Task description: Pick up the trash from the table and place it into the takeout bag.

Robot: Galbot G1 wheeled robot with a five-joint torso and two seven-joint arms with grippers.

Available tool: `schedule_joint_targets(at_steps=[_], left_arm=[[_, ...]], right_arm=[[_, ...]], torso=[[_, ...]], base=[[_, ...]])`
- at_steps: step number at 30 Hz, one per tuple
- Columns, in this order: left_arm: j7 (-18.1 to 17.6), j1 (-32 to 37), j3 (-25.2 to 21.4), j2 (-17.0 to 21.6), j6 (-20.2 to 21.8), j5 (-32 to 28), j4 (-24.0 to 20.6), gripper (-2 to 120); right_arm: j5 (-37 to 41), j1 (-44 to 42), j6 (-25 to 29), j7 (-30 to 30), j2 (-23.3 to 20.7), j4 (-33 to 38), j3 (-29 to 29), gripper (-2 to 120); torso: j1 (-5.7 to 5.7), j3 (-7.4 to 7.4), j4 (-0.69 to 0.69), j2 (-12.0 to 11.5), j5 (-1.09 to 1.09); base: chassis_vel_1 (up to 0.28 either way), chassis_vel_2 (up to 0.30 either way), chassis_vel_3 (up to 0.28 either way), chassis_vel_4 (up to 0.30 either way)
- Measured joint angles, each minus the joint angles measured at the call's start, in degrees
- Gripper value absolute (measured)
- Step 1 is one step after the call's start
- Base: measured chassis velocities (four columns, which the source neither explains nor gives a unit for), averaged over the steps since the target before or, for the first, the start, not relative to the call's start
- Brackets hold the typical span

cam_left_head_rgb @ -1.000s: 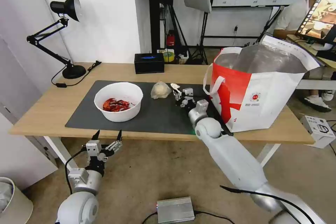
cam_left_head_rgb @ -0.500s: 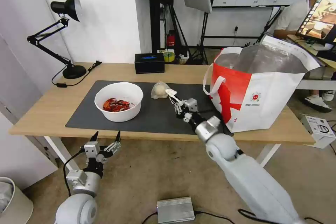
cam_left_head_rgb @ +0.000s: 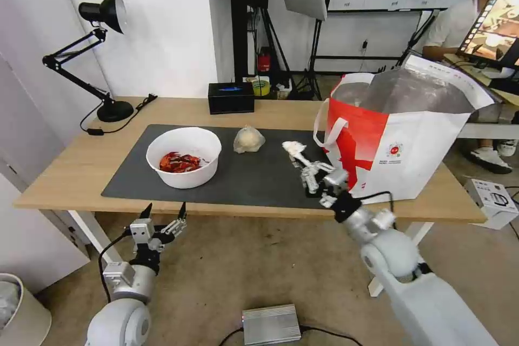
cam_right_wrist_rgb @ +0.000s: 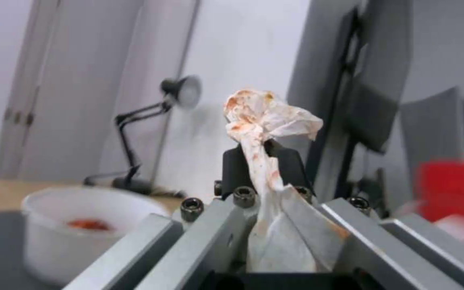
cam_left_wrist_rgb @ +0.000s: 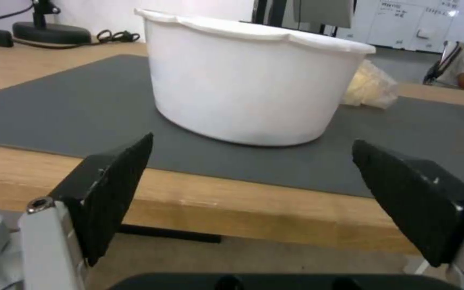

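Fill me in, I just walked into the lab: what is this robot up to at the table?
It is clearing trash into the takeout bag. The right tool is shut on a stained crumpled tissue and holds it above the grey mat, just beside the bag's red side. The white bowl of red shells and the plastic-wrapped pale lump sit on the mat. The left tool hangs open just in front of the table's front edge, facing the bowl.

One bowl [cam_left_head_rgb: 184, 156], one wrapped lump [cam_left_head_rgb: 248, 139], one tissue [cam_left_head_rgb: 294, 147], one bag [cam_left_head_rgb: 403, 135], one lamp [cam_left_head_rgb: 92, 54], one mat [cam_left_head_rgb: 238, 178].
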Motion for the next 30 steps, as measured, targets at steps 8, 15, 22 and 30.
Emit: schedule_joint_targets(at_steps=[8, 15, 22, 30], left_arm=[[0.0, 0.2, -0.4, 0.1, 0.0, 0.0, -0.4, 100], [0.0, 0.0, -0.1, -0.3, 0.0, 0.1, -0.4, 100], [0.0, 0.0, 0.0, -0.7, -0.5, 0.8, -0.2, 100], [0.3, 0.3, -0.1, -1.2, -1.0, 1.0, -0.1, 100]], right_arm=[[7.8, 1.3, -0.8, 1.7, -3.8, 2.7, 8.5, 0], [13.0, 4.6, -4.9, 11.5, -7.6, 3.6, 11.2, 0], [20.0, 7.8, -14.6, 25.5, -14.2, 4.8, 12.7, 0], [33.7, 13.1, -27.6, 34.9, -20.0, 4.5, 12.5, 0]], torso=[[0.0, 0.01, 0.0, 0.0, -0.01], [0.01, 0.01, 0.01, 0.0, 0.0], [0.01, 0.01, 0.0, 0.0, 0.0], [0.01, 0.01, 0.0, 0.0, -0.01]], base=[[0.0, 0.0, 0.0, 0.0], [0.0, 0.0, 0.0, 0.0], [0.0, 0.0, 0.0, 0.0], [0.0, 0.0, 0.0, 0.0]])
